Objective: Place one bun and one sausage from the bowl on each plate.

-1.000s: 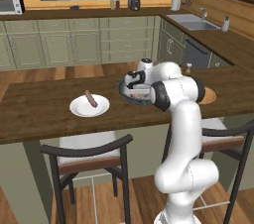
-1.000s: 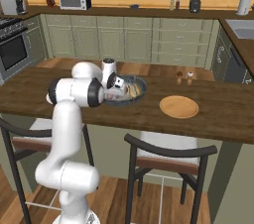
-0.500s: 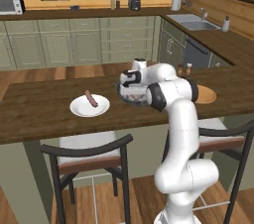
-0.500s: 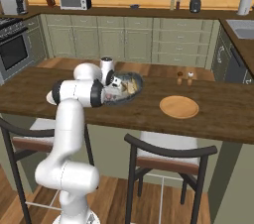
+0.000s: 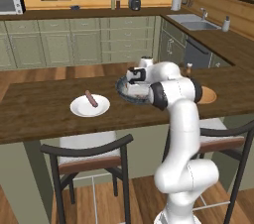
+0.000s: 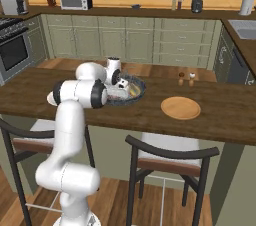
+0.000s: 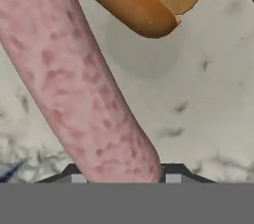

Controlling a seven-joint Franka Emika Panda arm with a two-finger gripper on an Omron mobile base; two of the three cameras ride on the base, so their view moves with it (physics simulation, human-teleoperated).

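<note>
Since the picture of half a second ago, the white arm has moved a little to the right; the plates have not moved.

We see the long dark wooden counter (image 5: 44,114) first. Near its middle stands the wide, shallow round bowl, dark grey-blue outside with a pale speckled inside (image 6: 138,90). The two-finger gripper (image 5: 133,87) hangs over the inside of this bowl, pointing down into it.

In the hand view, a thin pinkish mottled sausage (image 7: 79,84) runs from the top left corner down to the bottom, where it ends between the two dark fingertips (image 7: 171,171). It lies on the speckled floor of the bowl. The tips stand on either side of the sausage end, with no gap to be seen. We cannot tell if they already press it or are only beside it.

Just above the sausage, in the same bowl, lies a golden-orange elongated bread bun (image 7: 134,2), and it seems to touch the sausage at the top of the view.

Toward the left end of the counter, well apart from the bowl, sits the small round plain white plate (image 5: 101,109). It carries one reddish-brown sausage on the plate (image 5: 90,98), lying slanted.

Toward the right end is the small round orange-tan plate (image 6: 180,107), lying bare.
</note>
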